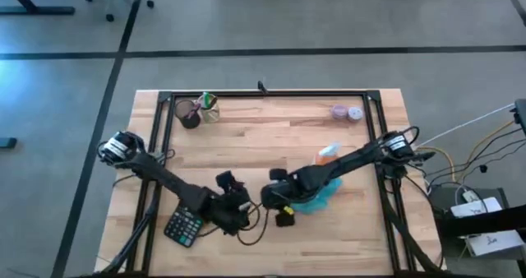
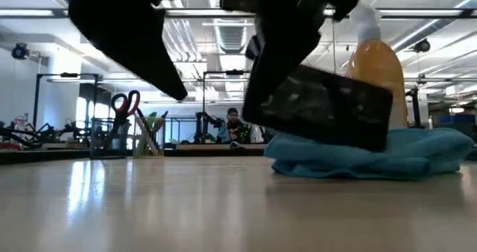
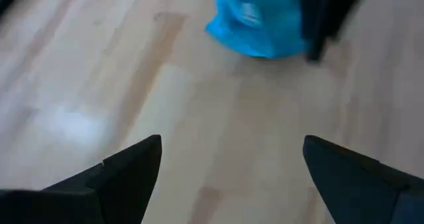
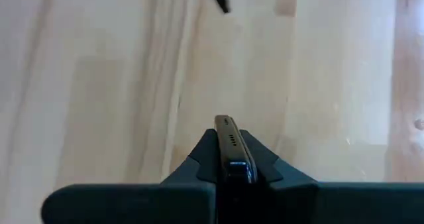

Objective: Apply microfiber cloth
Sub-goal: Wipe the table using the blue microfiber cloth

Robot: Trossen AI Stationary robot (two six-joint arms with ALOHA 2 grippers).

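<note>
right jaws gripping black phone (image 4: 233,151), left jaws open, microfiber cloth (image 2: 387,155) with a pale label

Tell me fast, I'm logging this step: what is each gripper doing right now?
Left gripper: open, empty, above bare table, facing the microfiber cloth.
Right gripper: shut on a thin black phone, held edge-on.

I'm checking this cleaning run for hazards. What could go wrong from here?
The right gripper pinches the black phone by its thin edge, tilted above the table; it may slip and drop. The open left gripper is close beside it, so the arms could collide near the microfiber cloth.
</note>
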